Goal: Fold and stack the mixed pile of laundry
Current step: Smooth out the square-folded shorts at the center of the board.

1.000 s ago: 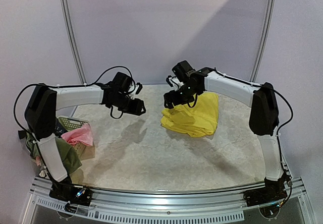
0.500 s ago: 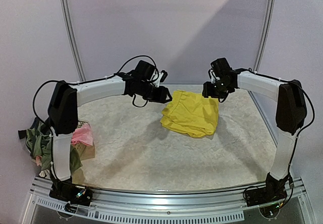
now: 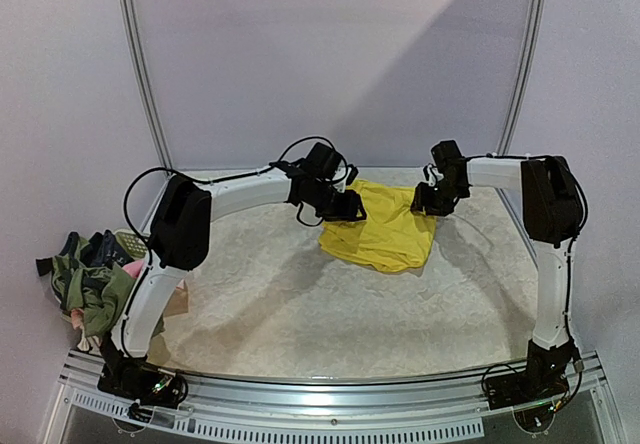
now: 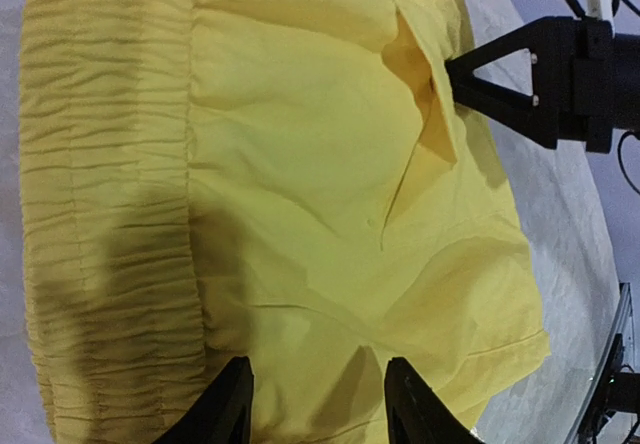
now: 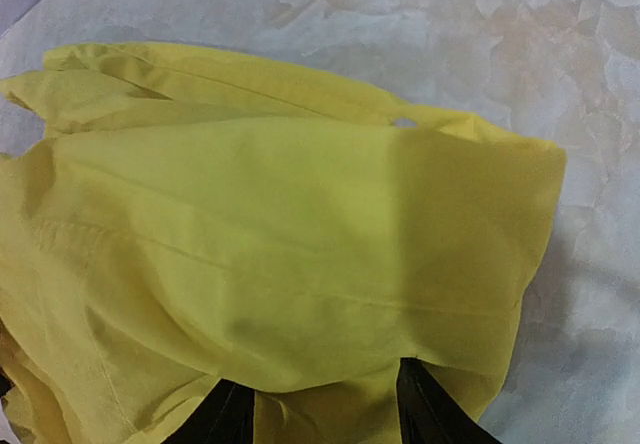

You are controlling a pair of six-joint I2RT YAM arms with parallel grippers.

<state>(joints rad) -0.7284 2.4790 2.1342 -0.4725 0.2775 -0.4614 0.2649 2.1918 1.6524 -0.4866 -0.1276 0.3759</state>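
The yellow shorts (image 3: 385, 229) lie flat and partly folded on the far middle of the table. They fill the left wrist view (image 4: 300, 164), elastic waistband at the left, and the right wrist view (image 5: 280, 224). My left gripper (image 3: 350, 207) is open just above the shorts' left part (image 4: 318, 409). My right gripper (image 3: 425, 204) is open at the shorts' far right corner (image 5: 325, 419), its fingertips (image 5: 228, 419) against a cloth fold. The rest of the laundry pile (image 3: 95, 279), olive-green and pink pieces, hangs at the table's left edge.
The pale mesh basket (image 3: 127, 240) shows behind the pile at the left. The right gripper's black jaws (image 4: 530, 74) show at the top right of the left wrist view. The marbled table (image 3: 300, 314) stretches in front of the shorts.
The left arm has swung from over the bare table to the shorts' left side. The right gripper has moved from the shorts' left side to their far right corner. The shorts lie unchanged.
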